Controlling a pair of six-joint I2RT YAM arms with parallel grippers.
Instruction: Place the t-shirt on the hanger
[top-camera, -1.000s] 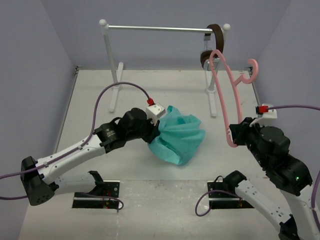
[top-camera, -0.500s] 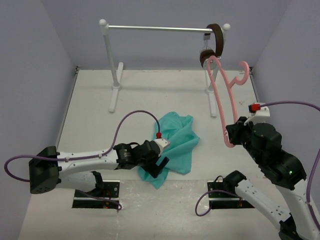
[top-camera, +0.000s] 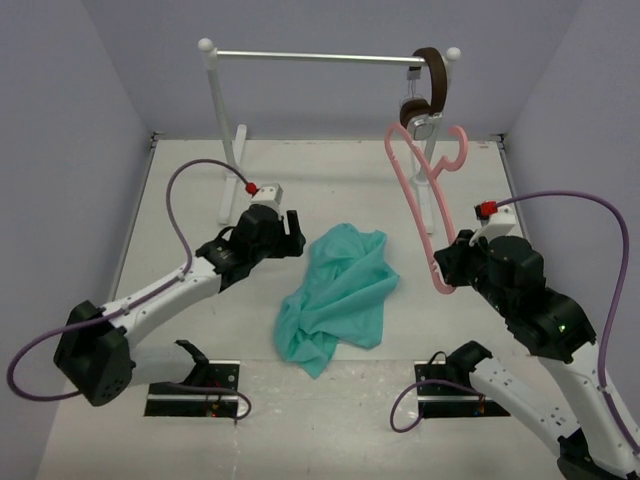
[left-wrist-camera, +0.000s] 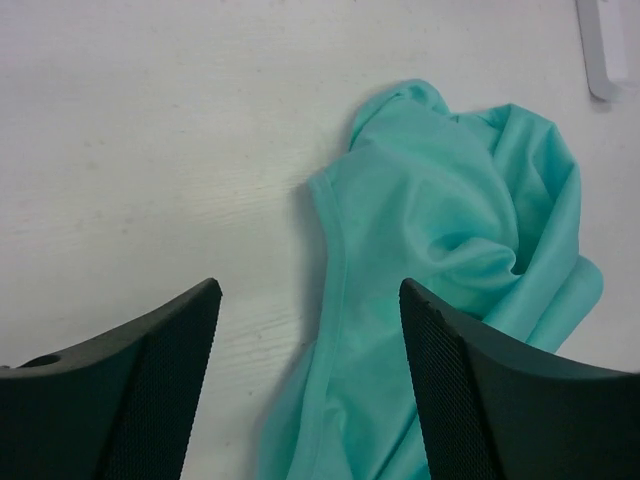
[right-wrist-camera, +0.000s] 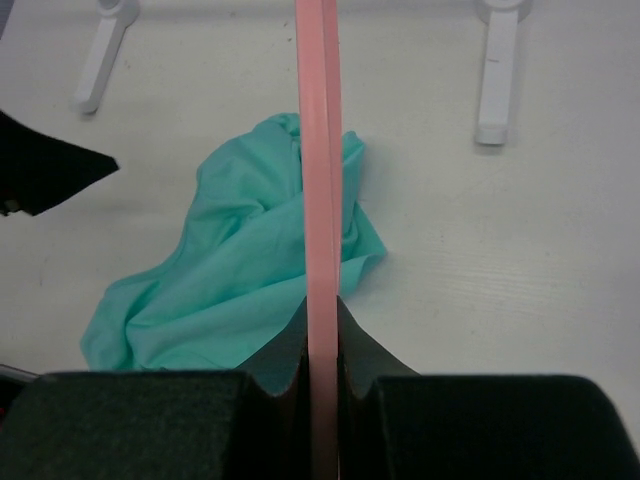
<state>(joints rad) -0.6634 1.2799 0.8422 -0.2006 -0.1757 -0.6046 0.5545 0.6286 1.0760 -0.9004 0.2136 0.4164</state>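
Observation:
The teal t-shirt (top-camera: 340, 295) lies crumpled on the table, free of both grippers. My left gripper (top-camera: 296, 236) hovers open just off its upper left edge. In the left wrist view its two black fingers (left-wrist-camera: 150, 385) straddle the shirt's hemmed edge (left-wrist-camera: 450, 230) from above, with nothing gripped between them (left-wrist-camera: 310, 290). My right gripper (top-camera: 447, 268) is shut on the lower end of the pink hanger (top-camera: 418, 195), which it holds upright with the hook at the top, right of the shirt. The right wrist view shows the hanger's bar (right-wrist-camera: 320, 150) clamped between the jaws (right-wrist-camera: 322, 312), with the t-shirt (right-wrist-camera: 240, 270) on the table beyond.
A white clothes rack (top-camera: 213, 120) stands at the back, its rail (top-camera: 320, 57) running across. Brown-and-silver headphones (top-camera: 430, 88) hang at the rail's right end, just behind the hanger's hook. The rack's left foot rests on the table near the left arm.
My left gripper opened and let go of the t-shirt, which dropped and spread on the table. The gripper then moved to the shirt's upper left. The right arm carried the hanger leftward.

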